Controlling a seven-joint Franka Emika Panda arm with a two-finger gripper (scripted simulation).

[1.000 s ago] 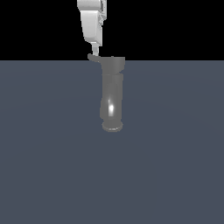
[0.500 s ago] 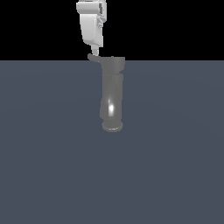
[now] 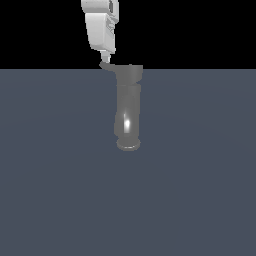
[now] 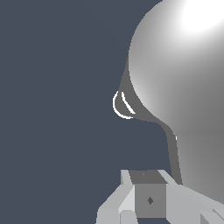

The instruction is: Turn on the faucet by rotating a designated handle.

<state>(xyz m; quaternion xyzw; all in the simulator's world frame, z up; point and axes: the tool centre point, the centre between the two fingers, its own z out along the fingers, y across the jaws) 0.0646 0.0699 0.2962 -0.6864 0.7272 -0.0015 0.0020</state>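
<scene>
The exterior view chops the gripper (image 3: 106, 55) off at the top edge, so none of the arm shows. Its fingertips are too small there to tell if they're spread or closed. In the wrist view the faucet (image 4: 183, 87) runs out of frame, and so do the fingers (image 4: 118, 205).

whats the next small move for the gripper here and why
Probably a short sideways push on the handle to begin turning it. In the exterior view the gripper hangs right above the lever's tip, at or near contact, on the exterior view's left of the faucet. Actual contact can't be confirmed.
</scene>
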